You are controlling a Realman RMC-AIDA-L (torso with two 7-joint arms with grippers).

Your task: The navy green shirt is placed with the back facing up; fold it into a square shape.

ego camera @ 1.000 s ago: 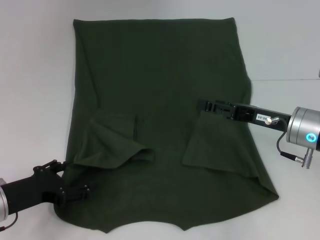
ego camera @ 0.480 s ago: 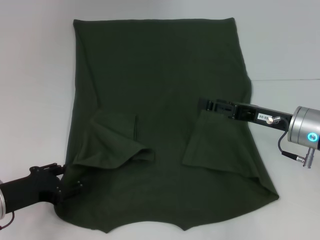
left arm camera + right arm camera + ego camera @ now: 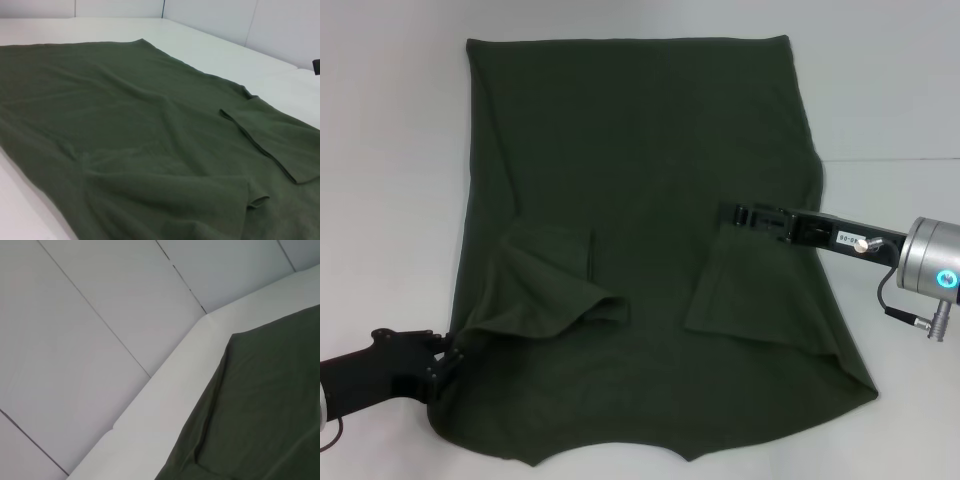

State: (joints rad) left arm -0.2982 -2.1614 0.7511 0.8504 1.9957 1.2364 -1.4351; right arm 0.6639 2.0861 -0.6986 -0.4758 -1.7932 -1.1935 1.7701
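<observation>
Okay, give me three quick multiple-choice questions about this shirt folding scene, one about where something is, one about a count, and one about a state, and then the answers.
1. Where is the left gripper?
A. at the shirt's near left edge
B. at the far hem
C. over the shirt's middle

2. How many sleeves lie folded inward on the navy green shirt?
A. none
B. one
C. two

3. How does the shirt's far half lie?
A. bunched up
B. spread flat
C. rolled

Answers: 1 A, the head view shows it at the near left edge. 2 C, flaps lie on both sides, with the right gripper at the right flap's corner. 3 B, smooth to the straight hem.
</observation>
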